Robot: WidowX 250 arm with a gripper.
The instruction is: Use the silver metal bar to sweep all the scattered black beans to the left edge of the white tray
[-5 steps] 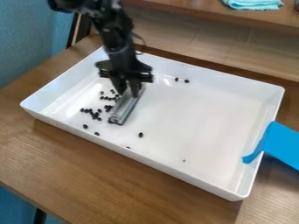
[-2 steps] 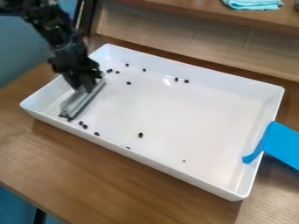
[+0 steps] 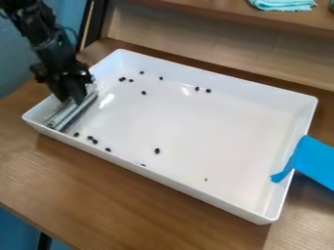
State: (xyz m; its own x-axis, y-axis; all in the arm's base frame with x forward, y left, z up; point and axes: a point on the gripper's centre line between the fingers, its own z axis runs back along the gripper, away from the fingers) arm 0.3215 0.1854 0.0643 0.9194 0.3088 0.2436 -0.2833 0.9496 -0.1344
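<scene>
At the left end of the white tray (image 3: pixel 196 191) is the black gripper (image 3: pixel 73 99), low over the tray floor and shut on a grey bar-shaped tool (image 3: pixel 73 112). The tool lies slanted along the left wall, its lower end close to the tray's front left corner. Small black beans (image 3: pixel 156 151) are scattered on the tray floor. Several lie along the front wall to the right of the tool, and others sit near the back left. Whatever lies between the tool and the left wall is hidden.
Blue tape (image 3: pixel 312 158) runs over the tray's right wall onto the wooden table (image 3: pixel 124 195). A wooden shelf (image 3: pixel 215 12) with a teal cloth (image 3: pixel 282 4) stands behind the tray.
The gripper and its tool have moved left, from the tray's left-middle area to its left wall. The bean cluster there is no longer visible, and several beans now lie at the back left.
</scene>
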